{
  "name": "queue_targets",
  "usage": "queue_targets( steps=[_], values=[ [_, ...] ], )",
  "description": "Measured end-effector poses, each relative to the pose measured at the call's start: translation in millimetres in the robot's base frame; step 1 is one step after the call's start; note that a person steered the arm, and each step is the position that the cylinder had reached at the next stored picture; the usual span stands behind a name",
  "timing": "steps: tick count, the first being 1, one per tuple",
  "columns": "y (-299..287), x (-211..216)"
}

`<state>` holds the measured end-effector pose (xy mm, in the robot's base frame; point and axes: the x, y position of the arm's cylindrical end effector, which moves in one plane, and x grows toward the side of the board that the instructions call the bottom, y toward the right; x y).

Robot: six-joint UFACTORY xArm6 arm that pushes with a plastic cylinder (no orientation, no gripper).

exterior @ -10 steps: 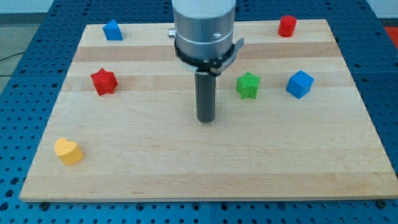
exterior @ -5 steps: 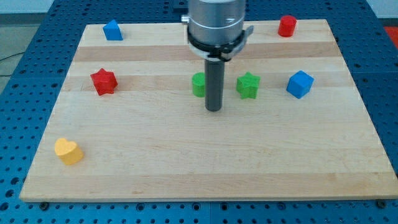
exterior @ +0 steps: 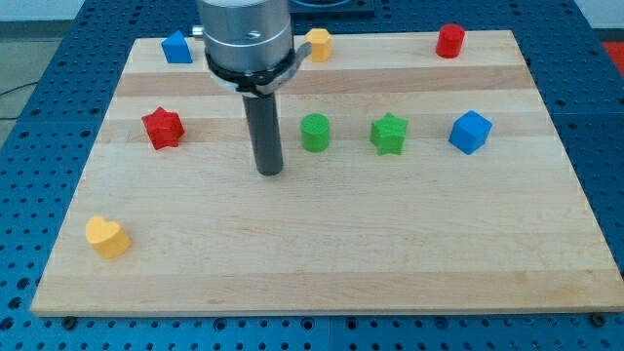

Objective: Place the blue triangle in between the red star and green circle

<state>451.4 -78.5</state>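
**Tip down between star and circle, blue triangle far off at the top left**

Now down on the pale wooden board (exterior: 322, 253), my tip (exterior: 270, 173), the lower end of the straight dark rod. No claw on this arm, so no open or closed state to tell: only the rod under a grey cylindrical housing (exterior: 246, 39).

Just left of the green circle block (exterior: 315, 132) and slightly lower in the view, apart from it. Well to the right of the red star block (exterior: 163, 127), so somewhere in the gap between those two, nearer the circle.

Far from the tip, near the board's top left corner: the blue triangle block (exterior: 176, 46), well above the red star and touching nothing.

To the right of the green circle, in a rough row: a green star block (exterior: 389, 133), then a blue cube-like block (exterior: 470, 132).

Along the top edge: a yellow block (exterior: 318, 43), partly hidden behind the housing, shape unclear, and a red cylinder-like block (exterior: 449, 40) near the top right corner.

Alone near the bottom left corner: a yellow heart block (exterior: 106, 236).

Beneath the board on all sides: a blue perforated table surface (exterior: 604, 117).
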Motion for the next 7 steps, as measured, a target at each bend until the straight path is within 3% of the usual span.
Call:
queue_targets(
  steps=[1, 2, 5, 7],
  values=[
    [-35, -2],
    [-39, -35],
    [-54, -246],
    [-120, -259]
  ],
)
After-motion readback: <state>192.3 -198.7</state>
